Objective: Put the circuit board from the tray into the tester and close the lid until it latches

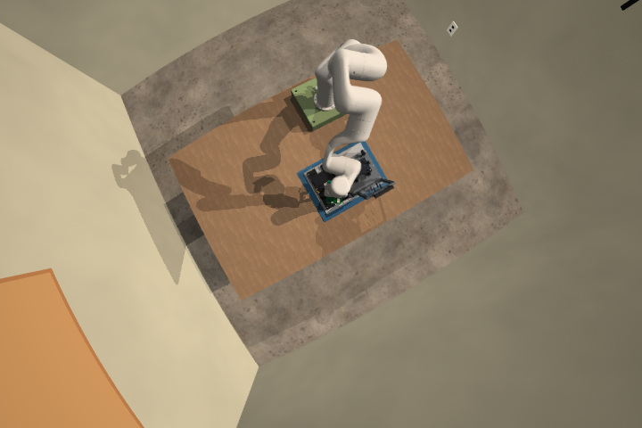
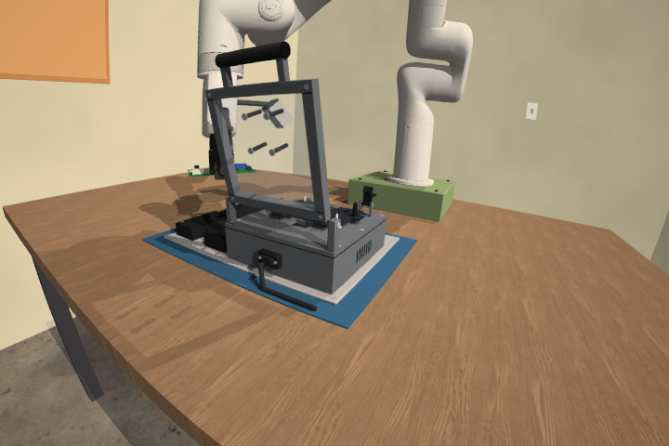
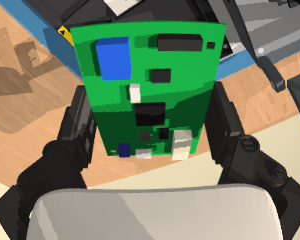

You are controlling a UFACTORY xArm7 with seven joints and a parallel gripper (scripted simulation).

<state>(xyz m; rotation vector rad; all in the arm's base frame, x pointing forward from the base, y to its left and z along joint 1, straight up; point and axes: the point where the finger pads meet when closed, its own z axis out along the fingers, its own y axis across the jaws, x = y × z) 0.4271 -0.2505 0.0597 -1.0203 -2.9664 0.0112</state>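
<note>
My gripper (image 3: 149, 98) (image 2: 220, 157) is shut on the green circuit board (image 3: 150, 90) (image 2: 244, 169) (image 1: 334, 201), one finger on each long edge. The board is face up, level and held in the air above the tray. Its white connector (image 3: 181, 142) is at the end nearest the wrist. The black tray (image 2: 196, 229) (image 3: 90, 12) lies left of the grey tester (image 2: 304, 252) (image 1: 371, 176). The tester's lid (image 2: 319, 152) stands open, nearly upright, with its black handle (image 2: 252, 54) on top. The latch hook (image 2: 368, 195) stands on the tester's far edge.
Tester and tray sit on a light plate on a blue mat (image 2: 367, 283) (image 1: 332, 216) on the wooden table. A black cable (image 2: 288, 298) runs from the tester's front. The arm's green base (image 2: 403, 198) stands behind the tester.
</note>
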